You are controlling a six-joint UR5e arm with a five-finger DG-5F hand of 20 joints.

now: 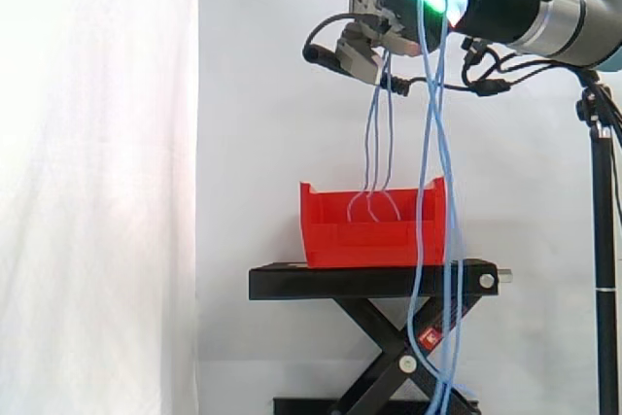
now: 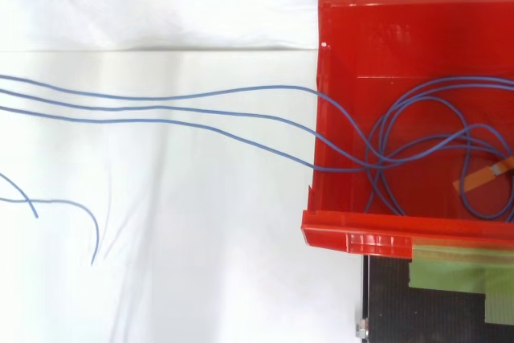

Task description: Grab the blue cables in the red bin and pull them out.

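Thin blue cables (image 2: 373, 165) in loops inside upright red bin (image 1: 374, 240), strands up and out.
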